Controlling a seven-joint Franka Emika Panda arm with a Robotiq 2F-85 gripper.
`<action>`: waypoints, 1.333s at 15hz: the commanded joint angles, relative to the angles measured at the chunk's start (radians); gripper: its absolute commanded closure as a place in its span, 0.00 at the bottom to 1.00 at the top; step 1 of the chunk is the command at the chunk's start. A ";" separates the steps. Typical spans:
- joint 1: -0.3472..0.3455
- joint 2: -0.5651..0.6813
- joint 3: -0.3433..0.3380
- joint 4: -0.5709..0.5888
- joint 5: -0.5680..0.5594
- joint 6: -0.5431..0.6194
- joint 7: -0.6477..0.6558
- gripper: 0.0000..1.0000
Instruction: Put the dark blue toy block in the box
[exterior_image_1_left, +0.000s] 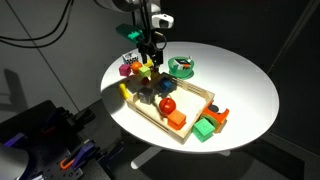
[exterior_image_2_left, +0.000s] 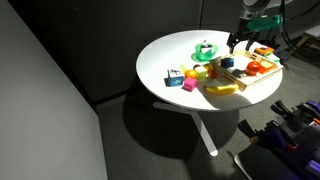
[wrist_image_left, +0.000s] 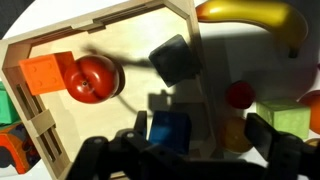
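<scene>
Two dark fingers of the end effector (wrist_image_left: 198, 140) fill the near edge of the wrist view, spread wide and released. The dark blue toy block (wrist_image_left: 168, 132) sits between them, close to the left finger and clear of the right one. It lies within the box (wrist_image_left: 100, 22), just left of the box's right wall, though I cannot tell whether it already rests on the floor. Farther in, near the same wall, a tilted grey block (wrist_image_left: 174, 60) lies on the box floor. To its left is a red apple (wrist_image_left: 92, 78), with an orange block (wrist_image_left: 42, 72) just beside the apple by the left wall. Beyond the box's far right corner a yellow banana (wrist_image_left: 250, 20) lies on the white worktop (exterior_image_1_left: 240, 80). In an exterior view a round green dish (exterior_image_1_left: 181, 67) stands on the far side of the box, apart from it.
</scene>
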 joint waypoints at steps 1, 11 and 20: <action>-0.018 -0.124 0.041 -0.109 0.036 0.048 -0.118 0.00; 0.013 -0.335 0.090 -0.228 0.045 -0.141 -0.237 0.00; 0.019 -0.389 0.087 -0.241 0.023 -0.151 -0.228 0.00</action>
